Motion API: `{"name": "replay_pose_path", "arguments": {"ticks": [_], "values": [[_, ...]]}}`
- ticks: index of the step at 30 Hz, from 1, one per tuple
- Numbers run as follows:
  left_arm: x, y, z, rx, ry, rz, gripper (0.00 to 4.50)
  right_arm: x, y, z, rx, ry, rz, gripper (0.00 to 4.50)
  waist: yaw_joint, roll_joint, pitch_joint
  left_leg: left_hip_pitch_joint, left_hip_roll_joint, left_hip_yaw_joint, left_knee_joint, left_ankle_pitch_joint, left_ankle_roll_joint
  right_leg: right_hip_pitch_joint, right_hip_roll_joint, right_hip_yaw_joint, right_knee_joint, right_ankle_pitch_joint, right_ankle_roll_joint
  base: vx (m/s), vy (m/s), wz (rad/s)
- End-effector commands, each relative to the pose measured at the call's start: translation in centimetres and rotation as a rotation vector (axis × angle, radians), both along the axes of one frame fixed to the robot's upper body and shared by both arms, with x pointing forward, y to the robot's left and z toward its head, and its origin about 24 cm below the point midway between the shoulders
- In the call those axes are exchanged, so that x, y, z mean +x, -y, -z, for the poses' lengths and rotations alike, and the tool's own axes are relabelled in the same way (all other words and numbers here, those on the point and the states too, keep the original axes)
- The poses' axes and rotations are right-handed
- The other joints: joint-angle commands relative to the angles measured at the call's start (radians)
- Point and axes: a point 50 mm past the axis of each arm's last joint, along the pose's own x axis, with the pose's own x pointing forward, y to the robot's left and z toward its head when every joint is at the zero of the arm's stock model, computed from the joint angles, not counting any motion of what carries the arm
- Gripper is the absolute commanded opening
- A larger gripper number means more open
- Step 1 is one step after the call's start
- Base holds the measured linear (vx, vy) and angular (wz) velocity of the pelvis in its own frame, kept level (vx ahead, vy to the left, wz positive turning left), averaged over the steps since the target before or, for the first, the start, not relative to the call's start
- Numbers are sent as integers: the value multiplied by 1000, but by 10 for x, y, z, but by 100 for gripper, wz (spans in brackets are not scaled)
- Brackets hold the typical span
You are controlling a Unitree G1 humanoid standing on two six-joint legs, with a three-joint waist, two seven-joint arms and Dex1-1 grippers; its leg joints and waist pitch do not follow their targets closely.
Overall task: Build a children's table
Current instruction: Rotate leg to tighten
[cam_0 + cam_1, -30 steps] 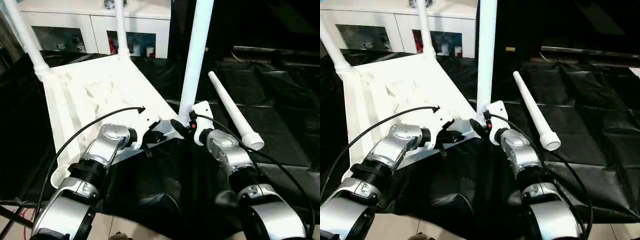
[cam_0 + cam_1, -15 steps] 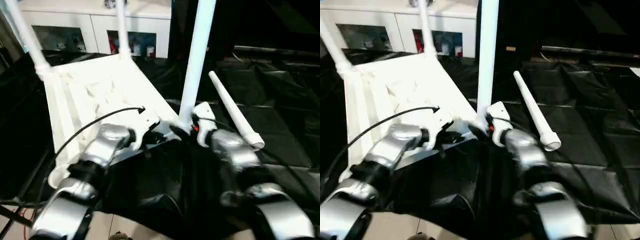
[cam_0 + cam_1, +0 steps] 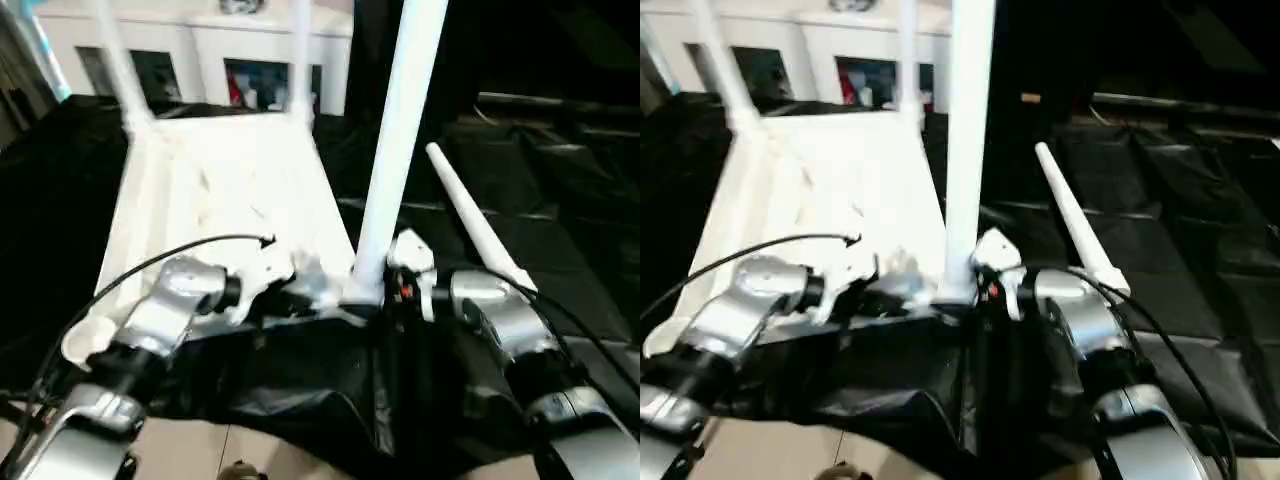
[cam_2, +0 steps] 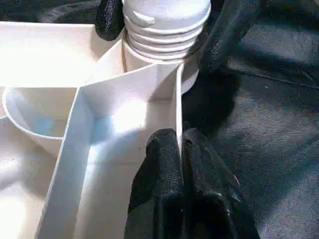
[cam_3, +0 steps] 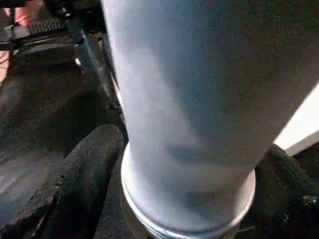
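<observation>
Children's table top (image 3: 230, 190) lies upside down on the black sheeting (image 3: 560, 220), ribbed underside up, and everything below is placed from its near right corner. Out of that corner a leg (image 3: 400, 150) stands upright, its long axis close to vertical; two more legs (image 3: 115, 60) rise from the far corners, and the fourth leg (image 3: 475, 225) lies loose on the sheeting just to the right of the corner, thick end toward the robot, long axis slanting away.

The right gripper (image 5: 184, 199) straddles the base of the standing leg, its fingers (image 5: 87, 169) spread wide to either side of the collar; in the wrist view a finger looks pressed to the leg, though I cannot tell how firm the grip is. The left gripper (image 4: 179, 144) is pinched tight on a thin upright rib (image 4: 178, 104) of the underside, right beside the corner socket, bracing the top.

My reading is that the coming move turns on the leg sitting directly between the right fingers with its axis across them, so a twist or a downward seat about that axis falls to the right arm, which is the nearer one. Room is tight on the left of the corner, where the other wrist crowds in; to the right the loose leg lies near, and the cabinet (image 3: 200, 40) stands well behind the far edge
</observation>
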Motion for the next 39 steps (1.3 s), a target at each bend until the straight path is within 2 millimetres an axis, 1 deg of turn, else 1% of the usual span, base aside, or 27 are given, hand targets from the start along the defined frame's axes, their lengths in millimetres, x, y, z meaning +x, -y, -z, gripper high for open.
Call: {"name": "replay_pose_path", "arguments": {"ticks": [1,3,5,6,9,11,15,17,18,19,20,21,22,23,24,25,26,28,29,30,31,33,34,35,36,37,39], "values": [[-5,15,-8,-40,20,103,0,-5,-2,2,-3,-27,-44,360,-1,-6,-65,9,36,-8,-66,-242,45,50,-88,57,-82,-409,-130,0,0,0],[-5,14,-8,-42,19,102,0,-6,-2,1,1,-31,-49,350,0,-6,-66,9,38,-8,-66,-228,46,49,-87,58,-79,-385,-132,0,0,0],[-7,14,-7,-47,10,103,0,-9,-3,1,15,-47,-65,325,2,-9,-67,7,37,-7,-66,-216,49,51,-87,58,-77,-365,-136,0,0,0],[-8,13,-7,-47,9,105,0,-10,-4,1,17,-52,-71,325,2,-8,-66,7,37,-7,-65,-217,49,50,-87,57,-77,-367,-137,0,0,0],[-8,13,-6,-55,1,97,0,-12,-7,3,33,-71,-84,295,2,-8,-65,7,36,-7,-66,-227,46,49,-88,57,-82,-397,-128,0,0,0],[-9,14,-6,-59,-1,94,0,-13,-9,4,43,-85,-84,285,2,-10,-65,8,37,-8,-66,-234,43,49,-89,56,-83,-411,-122,0,0,0],[-6,16,-7,-69,4,65,0,-13,-13,7,67,-102,-48,277,1,-9,-64,9,36,-8,-66,-236,40,48,-88,57,-84,-418,-119,0,0,0],[2,19,-7,-72,21,1,0,-8,-19,12,81,-97,37,276,-1,-8,-63,9,35,-8,-67,-240,37,46,-89,57,-86,-423,-118,0,0,0],[3,20,-7,-73,24,-6,0,-7,-20,12,83,-97,46,276,-5,-9,-60,13,31,-9,-67,-263,30,43,-89,54,-92,-465,-110,0,0,0],[8,22,-8,-72,31,-51,0,-2,-24,16,77,-109,129,276,-7,-7,-60,14,30,-11,-67,-271,24,44,-91,53,-96,-500,-100,0,0,0],[14,24,-8,-70,41,-92,0,3,-29,20,70,-112,209,275,-10,-7,-58,17,28,-12,-67,-288,18,42,-90,51,-101,-533,-90,0,0,0],[14,24,-8,-70,42,-95,0,4,-29,20,69,-112,216,275,-15,-7,-55,18,28,-13,-68,-299,14,40,-90,49,-103,-555,-85,0,0,0],[20,26,-9,-70,52,-138,0,9,-33,22,69,-112,294,275,-22,-7,-56,21,24,-16,-67,-314,2,40,-91,44,-109,-591,-72,0,0,0],[25,29,-10,-70,61,-182,0,14,-37,24,68,-117,379,275,-26,-6,-56,21,24,-18,-66,-317,-2,41,-93,44,-110,-601,-67,0,0,0],[28,31,-11,-70,70,-205,0,17,-41,24,77,-120,423,275,-31,-6,-57,19,22,-18,-65,-318,-3,40,-92,43,-112,-607,-64,0,0,0],[31,33,-12,-70,77,-223,0,19,-43,24,86,-122,454,275,-37,-5,-59,14,24,-23,-67,-324,-6,47,-96,39,-113,-611,-53,0,0,0],[36,36,-12,-62,90,-273,0,23,-49,23,103,-133,512,275,-43,-7,-59,14,25,-23,-68,-326,-3,45,-94,39,-113,-595,-57,0,0,0],[42,40,-13,-58,105,-333,0,28,-57,22,98,-123,580,275,-47,-6,-58,23,23,-20,-64,-335,0,36,-91,40,-113,-584,-70,0,0,0],[46,43,-15,-65,110,-372,0,30,-63,21,88,-114,611,275,-49,-8,-59,22,23,-20,-65,-332,0,37,-92,41,-113,-577,-73,0,0,0],[47,43,-15,-66,111,-377,0,30,-63,21,86,-113,615,275,-50,-8,-58,21,22,-20,-65,-331,1,37,-92,41,-113,-576,-75,0,0,0],[48,46,-16,-74,114,-388,0,31,-66,21,79,-111,629,275,-49,-10,-61,17,25,-20,-66,-316,7,41,-94,43,-109,-546,-81,0,0,0],[48,47,-17,-80,116,-394,0,31,-68,21,74,-109,638,275,-47,-9,-62,15,28,-18,-68,-298,15,42,-94,48,-103,-499,-98,0,0,0],[49,54,-18,-97,126,-389,0,31,-78,18,110,-124,603,331,-47,-14,-63,13,28,-16,-68,-288,19,44,-92,50,-99,-470,-106,0,0,0],[48,57,-18,-107,127,-377,0,30,-81,17,124,-125,582,345,-45,-13,-64,13,28,-15,-67,-283,21,45,-93,51,-97,-458,-111,0,0,0],[48,58,-18,-113,128,-371,0,30,-83,16,131,-125,573,345,-43,-12,-64,13,29,-15,-67,-275,22,46,-95,52,-94,-443,-116,0,0,0],[46,59,-18,-116,128,-359,0,31,-83,16,132,-120,571,351,-41,-11,-66,13,30,-12,-66,-256,28,45,-94,55,-90,-401,-133,0,0,0],[44,58,-17,-115,132,-329,0,32,-81,15,127,-95,555,389,-39,-13,-67,9,29,-10,-66,-234,34,50,-94,56,-86,-377,-141,0,0,0]]}}
